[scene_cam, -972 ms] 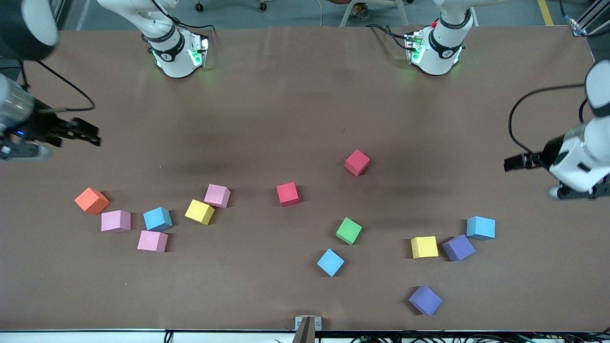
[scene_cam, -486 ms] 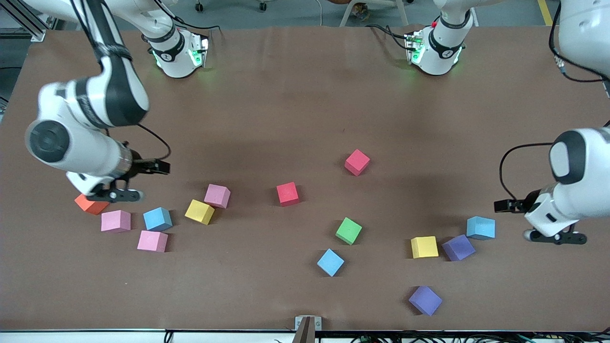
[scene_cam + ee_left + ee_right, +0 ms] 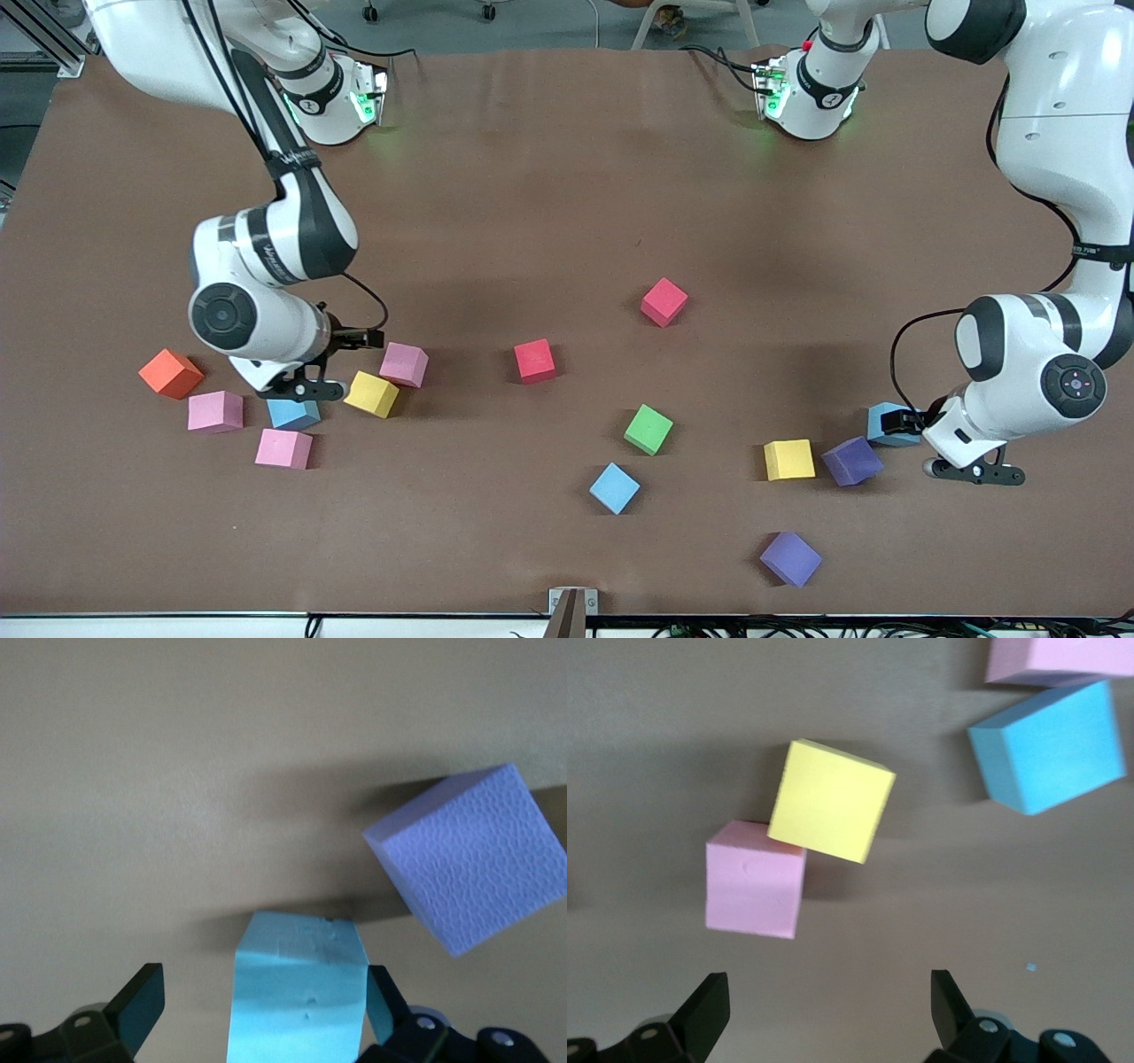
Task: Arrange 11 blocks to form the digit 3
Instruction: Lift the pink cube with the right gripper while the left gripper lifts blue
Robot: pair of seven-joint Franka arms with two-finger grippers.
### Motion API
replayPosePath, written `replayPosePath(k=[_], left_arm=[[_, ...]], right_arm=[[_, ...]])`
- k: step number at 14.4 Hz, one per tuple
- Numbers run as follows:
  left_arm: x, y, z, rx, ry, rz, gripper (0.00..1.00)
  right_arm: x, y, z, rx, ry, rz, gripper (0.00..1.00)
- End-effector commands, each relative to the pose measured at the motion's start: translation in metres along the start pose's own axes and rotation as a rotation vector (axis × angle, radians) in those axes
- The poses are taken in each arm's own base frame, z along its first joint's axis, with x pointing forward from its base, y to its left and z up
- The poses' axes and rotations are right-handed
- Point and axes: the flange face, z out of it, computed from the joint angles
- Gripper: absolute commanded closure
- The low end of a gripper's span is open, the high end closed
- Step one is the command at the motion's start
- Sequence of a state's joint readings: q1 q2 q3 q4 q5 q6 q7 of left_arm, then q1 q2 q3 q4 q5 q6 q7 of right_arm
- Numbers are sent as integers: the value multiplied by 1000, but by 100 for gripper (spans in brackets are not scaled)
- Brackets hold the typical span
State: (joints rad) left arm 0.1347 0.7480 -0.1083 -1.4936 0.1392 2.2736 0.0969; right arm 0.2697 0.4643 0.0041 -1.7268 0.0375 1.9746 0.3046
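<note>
Two blue cubes [image 3: 292, 414] [image 3: 886, 424] sit half hidden under the arms.

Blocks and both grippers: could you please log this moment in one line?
left gripper: open, above light blue block | right gripper: open, over table | blocks: scattered

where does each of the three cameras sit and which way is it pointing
Front view: high across the table, facing both arm bases and the scattered cubes; both arms show.
Left wrist view: on the left arm, looking down at a light blue cube below the open left gripper, purple cube beside.
Right wrist view: on the right arm, above a yellow cube; open right gripper.
Shared: that yellow cube.
</note>
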Motion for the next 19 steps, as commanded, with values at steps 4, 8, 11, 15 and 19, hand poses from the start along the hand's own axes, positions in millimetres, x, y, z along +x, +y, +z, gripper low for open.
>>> replayPosePath(k=[4, 8, 11, 15, 19], left_arm=[[5, 4, 0, -11, 26, -7, 0], [3, 6, 0, -24, 20, -13, 0], [-1, 14, 8, -39, 2, -7, 0], [-8, 17, 18, -42, -16, 6, 0], [-10, 14, 19, -45, -26, -14, 59]], right_arm=[[5, -35, 41, 2, 4, 101, 0], [7, -43, 57, 72, -30, 143, 0], [10, -42, 66, 73, -32, 147, 0], [16, -37, 78, 76, -21, 156, 0], [16, -42, 88, 73, -22, 152, 1]])
